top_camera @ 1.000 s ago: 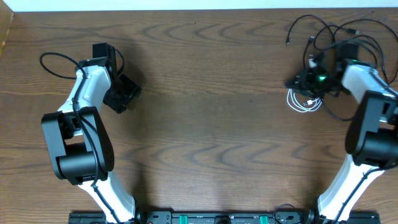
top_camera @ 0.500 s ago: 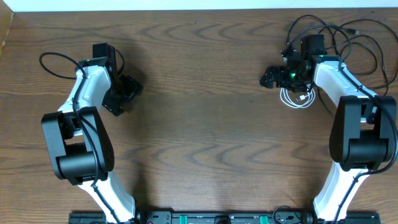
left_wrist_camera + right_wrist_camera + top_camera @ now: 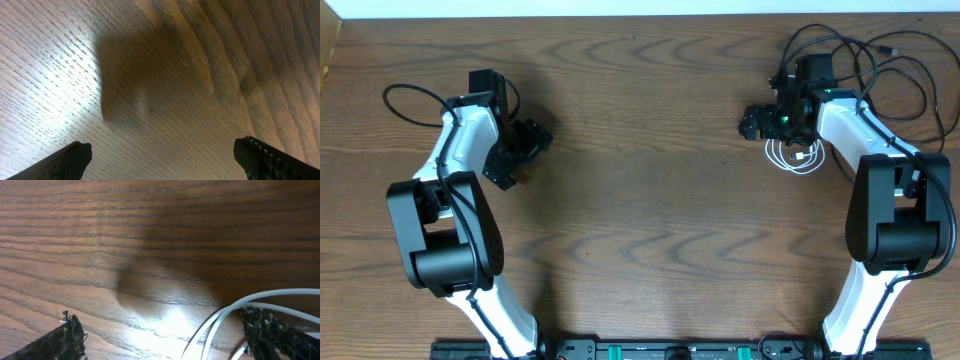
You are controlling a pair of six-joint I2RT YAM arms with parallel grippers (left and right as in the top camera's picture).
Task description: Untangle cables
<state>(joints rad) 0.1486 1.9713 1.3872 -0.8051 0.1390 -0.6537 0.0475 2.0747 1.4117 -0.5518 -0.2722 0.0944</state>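
Black-fingered right pincer [image 3: 167,342] gapes wide and empty over the white cable [image 3: 231,309], which lies coiled on the wood surface [image 3: 650,200]. Black cables [image 3: 880,60] sprawl just beyond. Left pincer [image 3: 160,160], equally wide and empty, hovers well apart.

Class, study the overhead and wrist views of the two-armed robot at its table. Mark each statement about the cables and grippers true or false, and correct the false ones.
1. The white cable lies coiled on the table, close to the right gripper. True.
2. The left gripper holds a black cable. False: its jaws are open over bare wood and hold nothing.
3. The black cables lie tangled at the far right of the table. True.
4. The right gripper is shut on the white cable. False: its jaws are open and the cable lies ungripped on the table.
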